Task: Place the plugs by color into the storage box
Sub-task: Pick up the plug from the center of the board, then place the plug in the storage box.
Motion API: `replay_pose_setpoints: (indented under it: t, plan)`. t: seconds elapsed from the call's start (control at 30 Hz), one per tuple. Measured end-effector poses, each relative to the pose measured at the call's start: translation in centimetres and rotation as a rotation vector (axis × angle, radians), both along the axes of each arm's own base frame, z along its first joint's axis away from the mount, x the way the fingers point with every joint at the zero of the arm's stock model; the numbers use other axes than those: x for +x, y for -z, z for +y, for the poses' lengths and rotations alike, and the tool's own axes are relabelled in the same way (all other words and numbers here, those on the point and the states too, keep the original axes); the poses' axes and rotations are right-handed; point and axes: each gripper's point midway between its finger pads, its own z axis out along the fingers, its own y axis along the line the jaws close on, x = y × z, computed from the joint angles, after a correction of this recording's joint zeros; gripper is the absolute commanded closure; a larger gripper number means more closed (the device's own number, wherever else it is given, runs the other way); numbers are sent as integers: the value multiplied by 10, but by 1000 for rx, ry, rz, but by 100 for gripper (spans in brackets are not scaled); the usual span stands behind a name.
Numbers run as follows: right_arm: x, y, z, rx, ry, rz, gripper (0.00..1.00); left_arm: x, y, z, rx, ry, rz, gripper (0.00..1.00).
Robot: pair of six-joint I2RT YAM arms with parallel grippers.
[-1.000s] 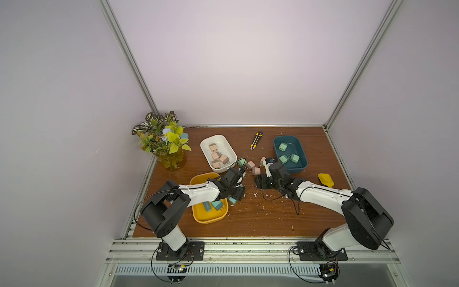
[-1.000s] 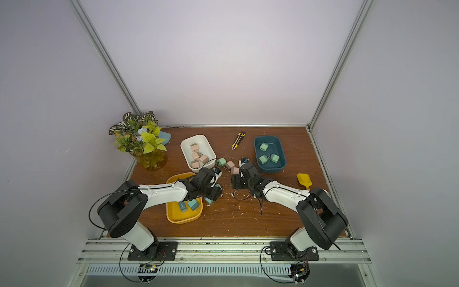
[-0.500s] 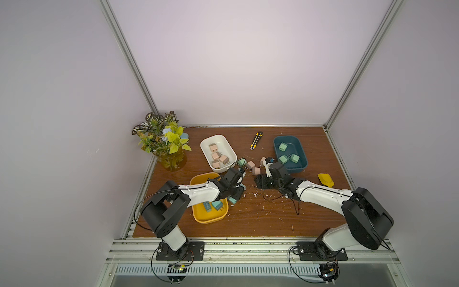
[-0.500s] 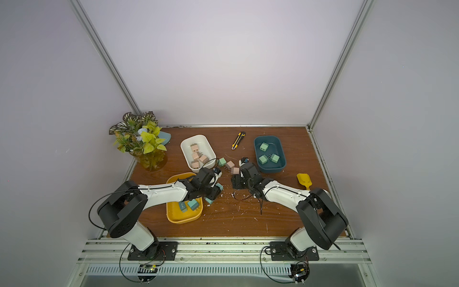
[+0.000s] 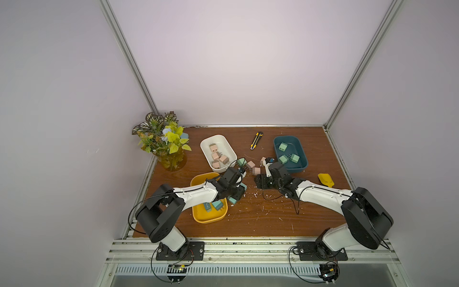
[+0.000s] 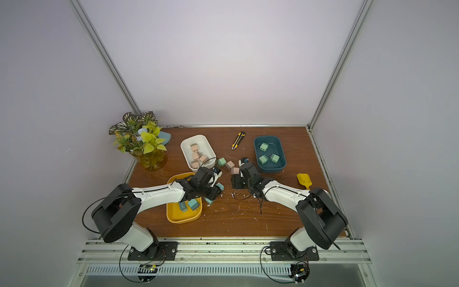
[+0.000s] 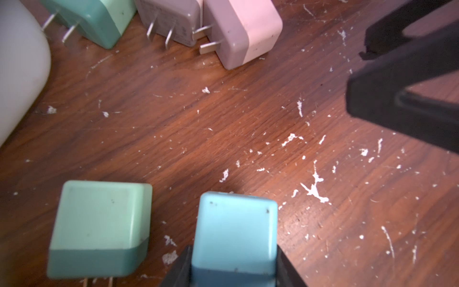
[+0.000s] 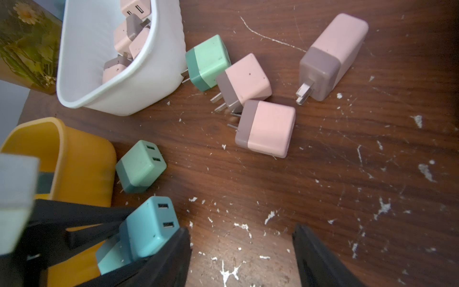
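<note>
Currently left gripper (image 7: 233, 268) clamps the teal-blue plug (image 7: 234, 223) just beside the yellow tub (image 8: 82, 159), mint plug (image 8: 141, 166) alongside; right gripper (image 8: 242, 251) stands spread over open counter (image 8: 323, 186), pink plugs (image 8: 265, 129) beyond

A wooden tabletop (image 5: 260, 223) is enclosed by plain pale walls (image 5: 236, 62) and aluminium corner profiles (image 5: 129, 62). Its surface is marked with fine scratches and scattered white flecks (image 7: 314, 188). A yellow-and-black utility knife (image 5: 256, 140) is laid flat near the far edge. An artificial plant (image 5: 162, 135) with yellow-green and striped leaves is set in an amber vase (image 5: 172, 161) at the far left corner. A pale blue object (image 6: 166, 137) is partly hidden behind the foliage and cannot be identified. A yellow scoop-shaped item (image 5: 325, 180) is laid near the right edge. A metal rail (image 5: 248, 249) is fitted along the near edge.
</note>
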Motion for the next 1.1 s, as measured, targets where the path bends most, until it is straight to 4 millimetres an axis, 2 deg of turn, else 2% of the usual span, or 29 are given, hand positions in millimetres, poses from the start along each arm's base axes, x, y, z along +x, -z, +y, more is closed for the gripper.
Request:
replay_pose_setpoints:
  t: [0.63,0.83,0.9,1.1]
  plan:
    - [1,2,11,16,-31,11,32,5,-33,-2,-35,-4,-55,54]
    - [-1,-4,21,56,-74,3,40,5,-42,6,-22,-29,-75,56]
    - [-2,-7,27,77,-97,-4,44,7,-51,8,-36,-42,-96,58]
    - [-8,-14,42,119,-167,-16,46,8,-76,27,-90,-99,-147,62]
